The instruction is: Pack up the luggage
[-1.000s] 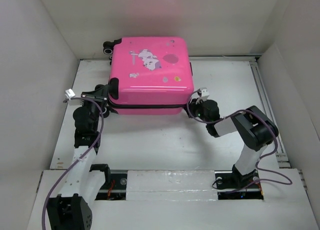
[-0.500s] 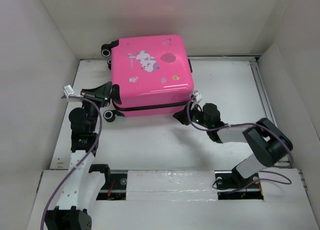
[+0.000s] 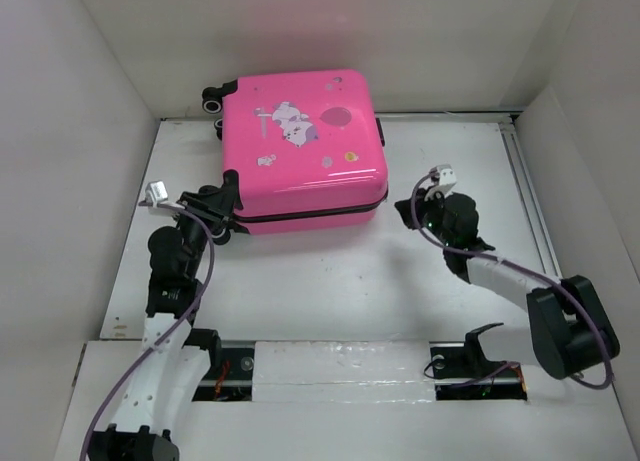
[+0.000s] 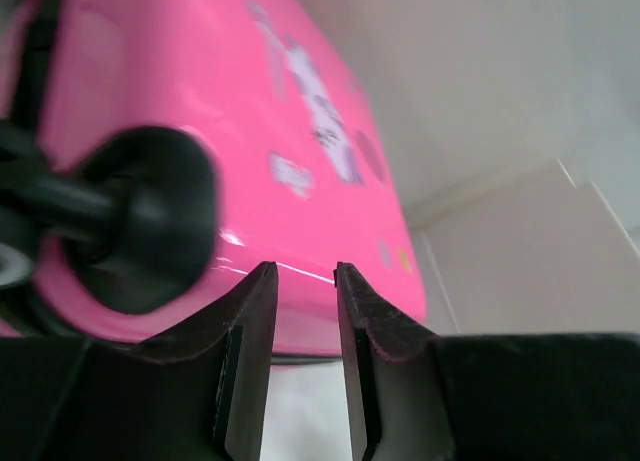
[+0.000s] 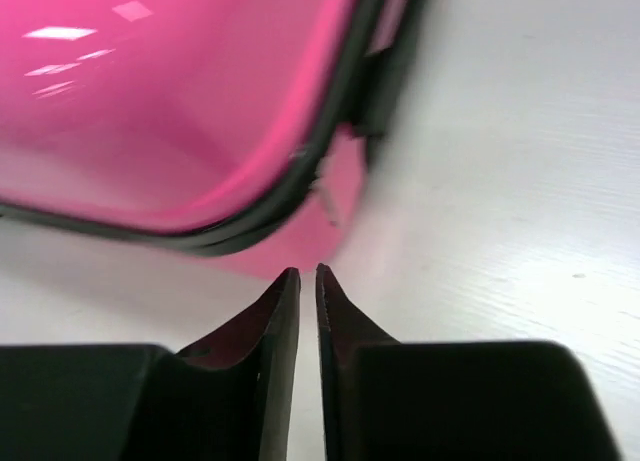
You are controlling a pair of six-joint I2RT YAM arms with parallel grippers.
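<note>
At the left, the left hand (image 3: 222,203) is reaching up to the near-left corner of the suitcase (image 3: 300,146), with a purple cable (image 3: 200,271) looping along its arm. In the left wrist view its fingers (image 4: 255,331) are standing slightly spread with a clear gap between them, pinching nothing, and they are pointing at the pink shell (image 4: 300,181) just beyond the tips. A blurred black wheel (image 4: 150,221) is showing to the left of them. The suitcase is lying flat and closed toward the far middle of the white surface (image 3: 330,281), its printed side facing up and its wheels facing left, and a black zipper trim (image 3: 310,216) is running along its near edge. To the right, the right hand (image 3: 408,211) is hovering just beside the suitcase's near-right corner, apart from it and pointing toward it. In the right wrist view its fingers (image 5: 345,351) are sitting almost pressed together, with only a thin slit between them and nothing in it. The rounded pink corner (image 5: 150,111) and its dark trim (image 5: 300,181) are lying ahead of the tips, above the bare surface (image 5: 520,201).
</note>
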